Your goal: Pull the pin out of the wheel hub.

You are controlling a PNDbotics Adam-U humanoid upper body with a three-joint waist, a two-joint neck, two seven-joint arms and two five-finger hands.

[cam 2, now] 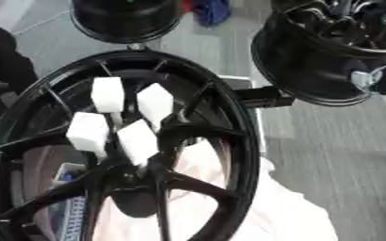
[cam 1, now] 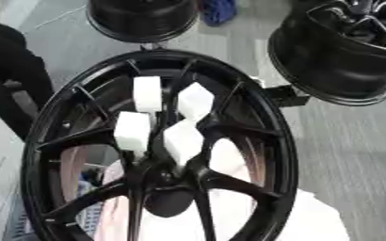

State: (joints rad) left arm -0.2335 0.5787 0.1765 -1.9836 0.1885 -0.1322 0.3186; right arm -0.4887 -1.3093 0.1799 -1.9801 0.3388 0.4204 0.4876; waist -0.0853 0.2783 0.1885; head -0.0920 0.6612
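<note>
Wheel hub (cam 1: 284, 141): black, spoked, upright, fills the foreground; lower rim cut off by the frame edge

White blocks, four, clustered above the hub's centre: upper pair (cam 1: 148, 93) and (cam 1: 196, 101), lower pair (cam 1: 133, 131) and (cam 1: 182, 140); whether these are pin heads cannot be told, and their seating among the spokes is hidden

Second black wheel (cam 1: 336, 61), upper right, partly cut off; third black wheel (cam 1: 143, 19) at the top edge; blue object (cam 1: 219, 10) between them, unclear

Pale cloth (cam 1: 311, 221) shows through and beside the spokes; grey floor (cam 1: 353, 141) beyond

Fingers: the right hand's show in the right view, at the rim of the second black wheel; the left hand is not clearly seen, so its opening and hold cannot be told
</note>
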